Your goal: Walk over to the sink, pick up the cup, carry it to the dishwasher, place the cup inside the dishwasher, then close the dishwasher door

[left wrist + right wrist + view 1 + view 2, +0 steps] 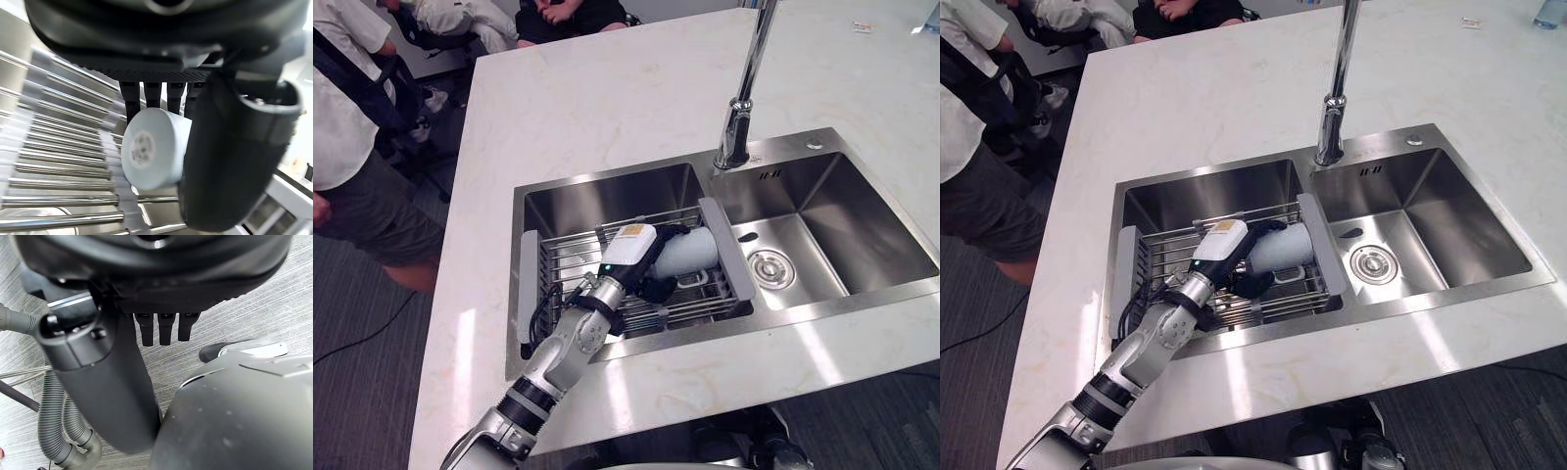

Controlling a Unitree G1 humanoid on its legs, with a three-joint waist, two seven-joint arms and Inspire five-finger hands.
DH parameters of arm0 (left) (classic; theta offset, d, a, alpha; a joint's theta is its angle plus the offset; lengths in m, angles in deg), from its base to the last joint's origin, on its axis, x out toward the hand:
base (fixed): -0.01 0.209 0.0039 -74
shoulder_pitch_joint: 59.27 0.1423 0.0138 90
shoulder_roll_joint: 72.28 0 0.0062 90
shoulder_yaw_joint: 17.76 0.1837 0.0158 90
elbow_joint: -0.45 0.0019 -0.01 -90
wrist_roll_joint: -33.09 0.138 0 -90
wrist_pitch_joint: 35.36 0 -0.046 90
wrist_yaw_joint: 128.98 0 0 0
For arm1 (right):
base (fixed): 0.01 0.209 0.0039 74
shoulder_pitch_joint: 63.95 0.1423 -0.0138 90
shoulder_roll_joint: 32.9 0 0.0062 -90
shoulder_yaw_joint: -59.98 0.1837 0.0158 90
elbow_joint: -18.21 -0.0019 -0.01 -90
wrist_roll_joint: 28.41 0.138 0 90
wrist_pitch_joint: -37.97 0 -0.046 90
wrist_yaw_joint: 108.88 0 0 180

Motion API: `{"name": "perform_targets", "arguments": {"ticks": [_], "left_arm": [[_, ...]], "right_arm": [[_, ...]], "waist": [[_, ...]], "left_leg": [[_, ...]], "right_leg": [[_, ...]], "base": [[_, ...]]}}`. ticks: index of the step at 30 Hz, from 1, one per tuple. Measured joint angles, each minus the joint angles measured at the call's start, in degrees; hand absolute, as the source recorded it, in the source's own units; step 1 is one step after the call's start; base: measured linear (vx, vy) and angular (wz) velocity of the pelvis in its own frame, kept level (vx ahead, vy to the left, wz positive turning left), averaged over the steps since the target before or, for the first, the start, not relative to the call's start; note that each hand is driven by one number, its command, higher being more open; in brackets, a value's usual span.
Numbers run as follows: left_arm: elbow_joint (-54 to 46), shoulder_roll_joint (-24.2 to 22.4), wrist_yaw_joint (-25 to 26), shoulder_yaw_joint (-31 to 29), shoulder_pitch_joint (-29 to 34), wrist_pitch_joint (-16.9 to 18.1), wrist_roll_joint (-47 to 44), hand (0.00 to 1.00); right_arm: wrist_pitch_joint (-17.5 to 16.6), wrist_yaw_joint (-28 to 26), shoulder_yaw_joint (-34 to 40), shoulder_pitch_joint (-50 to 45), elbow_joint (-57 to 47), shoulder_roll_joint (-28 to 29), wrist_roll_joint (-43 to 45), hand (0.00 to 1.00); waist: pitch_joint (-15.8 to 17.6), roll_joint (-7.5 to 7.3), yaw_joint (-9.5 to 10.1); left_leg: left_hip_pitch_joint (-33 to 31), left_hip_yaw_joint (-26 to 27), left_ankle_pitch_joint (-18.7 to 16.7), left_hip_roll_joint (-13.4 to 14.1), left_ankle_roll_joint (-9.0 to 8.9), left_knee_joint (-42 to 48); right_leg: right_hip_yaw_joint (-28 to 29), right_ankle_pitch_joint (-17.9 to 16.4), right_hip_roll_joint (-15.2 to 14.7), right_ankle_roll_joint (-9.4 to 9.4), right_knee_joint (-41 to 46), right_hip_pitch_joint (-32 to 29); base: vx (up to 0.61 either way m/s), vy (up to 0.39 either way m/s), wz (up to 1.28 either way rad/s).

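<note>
I've got the left hand (655, 286) clasped round the cup (691, 252) on the rack (570, 260) (it lies sideways, long axis pointing from the palm to 2 o'clock), lift next

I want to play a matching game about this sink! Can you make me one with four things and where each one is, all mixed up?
Things:
1. cup
2. rack
3. drain
4. tap

Places:
A. in the bottom of the right basin
B. across the left basin
C. upright, behind where the basins meet
D. on its side on the rack, in the left hand

Pairs: 1-D, 2-B, 3-A, 4-C.
</note>
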Motion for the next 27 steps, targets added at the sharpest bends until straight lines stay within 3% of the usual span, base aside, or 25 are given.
{"name": "perform_targets", "arguments": {"ticks": [7,13,20,27], "left_arm": [[-0.1,0.0,0.1,-1.0,0.0,-0.1,-1.6,0.30],[-3.9,-1.1,0.3,-4.0,5.1,0.0,-11.7,0.30],[-14.0,-4.4,2.8,-9.1,9.7,0.5,-24.7,0.30],[-21.6,-6.0,4.7,-11.6,14.6,4.5,-35.6,0.30]], "right_arm": [[0.0,0.0,0.1,0.1,0.0,-0.1,0.0,0.90],[0.1,0.0,0.1,-0.2,0.0,-0.1,0.5,0.90],[0.5,0.0,3.7,-1.5,0.6,0.1,2.1,0.90],[0.5,-0.1,4.3,-2.2,0.6,0.2,2.1,0.90]], "waist": [[0.1,0.23,-0.15],[0.1,0.28,-0.19],[0.1,0.24,1.80],[-0.3,-0.16,3.57]], "left_leg": [[0.0,0.0,0.0,0.0,0.01,0.0],[0.1,-0.2,0.0,0.0,0.04,0.0],[0.5,-0.5,-0.2,-0.1,0.40,0.0],[0.5,-0.7,-0.3,0.0,0.50,0.0]], "right_leg": [[0.0,0.5,0.1,0.11,-0.5,0.3],[-0.1,1.1,0.2,0.36,-1.6,1.2],[-0.1,1.1,0.1,0.38,-1.5,1.9],[0.0,1.0,0.1,0.46,-1.5,2.0]], "base": [[0.00,0.000,0.00],[0.00,0.000,0.00],[0.00,0.002,0.00],[0.01,0.001,0.01]]}}
